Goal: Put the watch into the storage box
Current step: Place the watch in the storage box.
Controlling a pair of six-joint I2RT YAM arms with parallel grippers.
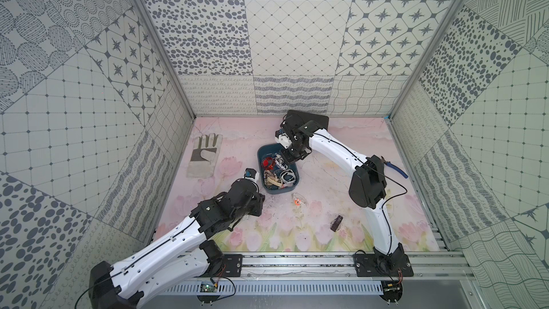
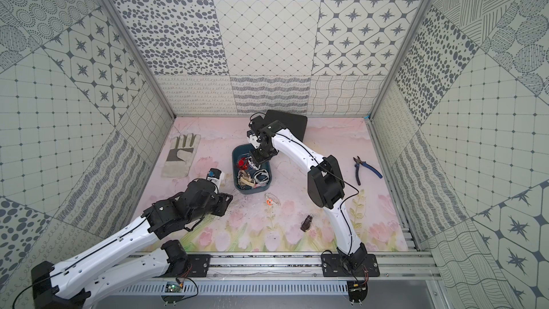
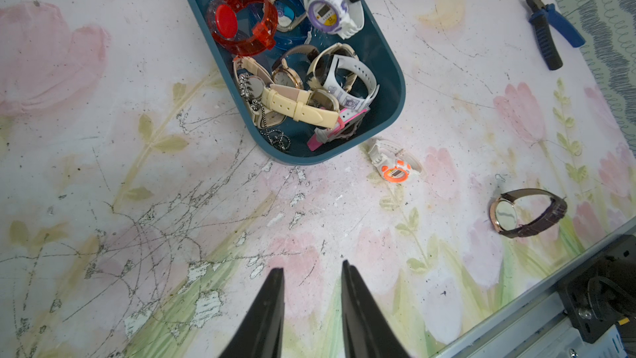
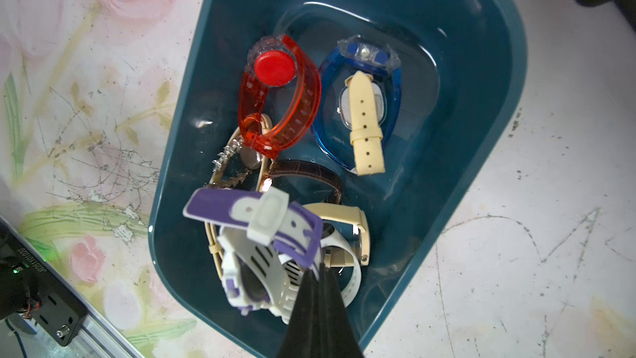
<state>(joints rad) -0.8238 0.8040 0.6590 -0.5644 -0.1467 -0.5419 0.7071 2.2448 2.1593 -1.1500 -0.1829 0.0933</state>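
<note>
- Watches lie heaped in the storage box (image 1: 279,191), the dark teal tub that you see in the middle of the worktop (image 1: 326,179) in both top views.
- Your right gripper (image 4: 317,266) hangs over the box, close to the long wall on the robot's right side. Its fingers are pressed together on the strap of the purple-and-white watch (image 4: 268,246).
- This watch hangs tilted above the other watches, inside the outline of the box. Whether it already touches the ones below, you cannot tell from these views.
- Under and beside it, the right wrist view shows you a red transparent watch (image 4: 275,98) standing on its band. Next to that is a blue transparent watch (image 4: 366,53) with a cream strap (image 4: 364,122) lying across its opening. More cream and brown straps are tangled at the near end of the box.
- Your left gripper (image 3: 311,265) has its fingers spread, with nothing between them. It is above bare worktop, and the box is ahead of it, apart.
- Two watches are outside the box. The orange-and-white watch (image 3: 395,170) lies just beside the near end. The brown-strapped watch (image 3: 526,213) stands on its edge, well apart, nearer to the front rail.
- A glove (image 1: 203,156) lies flat to the left of the box, and pliers (image 2: 365,169) lie near the right wall. A black case (image 2: 292,123) sits at the back wall, behind the right arm.
</note>
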